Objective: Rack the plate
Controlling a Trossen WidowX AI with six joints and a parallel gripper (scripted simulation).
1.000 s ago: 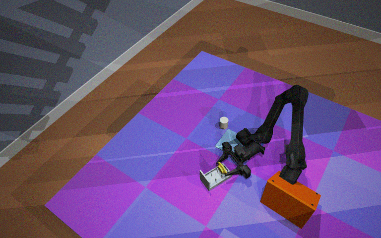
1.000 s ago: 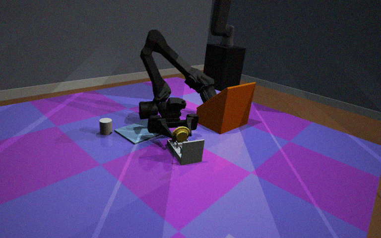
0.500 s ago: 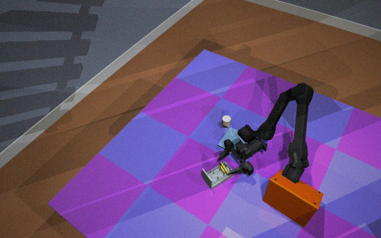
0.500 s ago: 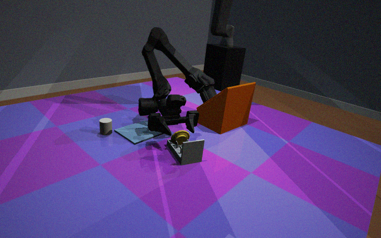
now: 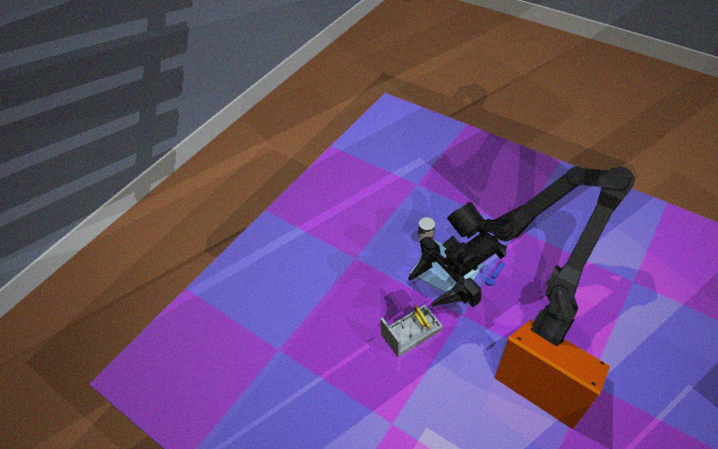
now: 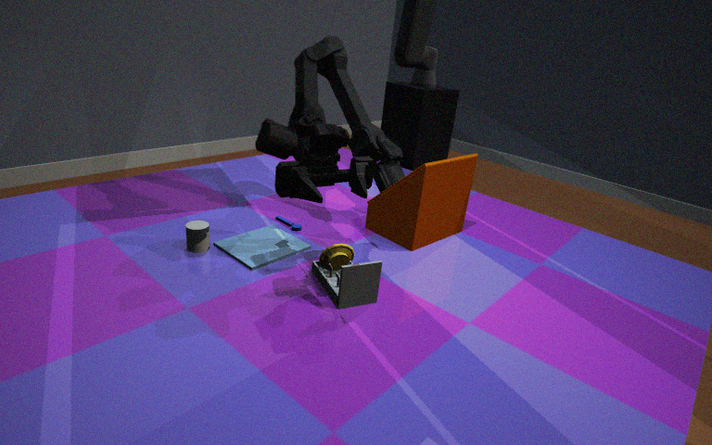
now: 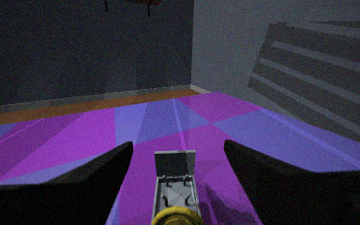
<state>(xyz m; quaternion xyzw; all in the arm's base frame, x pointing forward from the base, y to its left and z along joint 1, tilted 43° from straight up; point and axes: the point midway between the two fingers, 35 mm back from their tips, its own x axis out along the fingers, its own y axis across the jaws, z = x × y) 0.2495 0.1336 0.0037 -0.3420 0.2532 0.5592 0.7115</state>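
Observation:
The yellow plate [image 5: 423,317] [image 6: 336,257] [image 7: 178,212] stands on its edge in the grey dish rack [image 5: 389,336] [image 6: 360,284] [image 7: 174,164], near the end away from the rack's tall end panel. Its lower edge is hidden, and the wrist view shows only its top part. Small curved rails stand up from the rack floor between the plate and the panel. My gripper [image 5: 422,292] [image 6: 343,197] [image 7: 179,144] is open and empty. It is above and back from the plate, touching neither plate nor rack.
A light blue board [image 5: 437,278] [image 6: 262,245] lies beside the rack, partly under the gripper in the top view. A grey cylinder [image 5: 425,225] [image 6: 197,236] stands past it. A small blue utensil [image 5: 495,273] [image 6: 288,223] lies nearby. The arm's orange base [image 5: 551,370] [image 6: 446,199] stands behind.

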